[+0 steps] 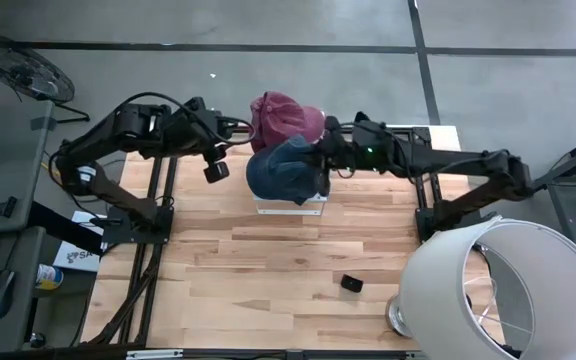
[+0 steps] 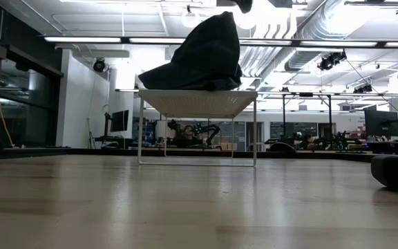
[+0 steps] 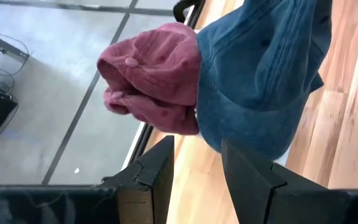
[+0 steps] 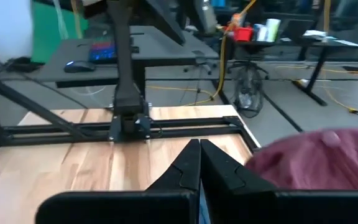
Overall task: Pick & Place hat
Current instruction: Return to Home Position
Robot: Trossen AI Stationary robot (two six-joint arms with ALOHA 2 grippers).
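Observation:
A blue hat (image 1: 286, 172) (image 3: 260, 74) sits crown up on a small white stand (image 1: 290, 208) (image 2: 199, 104) at the table's far middle; the low view shows it dark (image 2: 202, 55). A dark red hat (image 1: 286, 118) (image 3: 151, 78) lies right behind it at the table's far edge; what it rests on is hidden. My left gripper (image 1: 243, 132) (image 3: 197, 180) hovers open just left of the two hats, nothing between its fingers. My right gripper (image 1: 324, 145) (image 4: 199, 165) is shut and empty, just right of the hats, the red hat (image 4: 316, 158) beside it.
A large white lampshade (image 1: 508, 290) stands at the near right corner. A small black object (image 1: 352, 283) (image 2: 396, 169) lies on the wood to the left of it. Black frame rails (image 4: 129, 127) run along the table's left side. The near half of the table (image 1: 248, 300) is bare wood.

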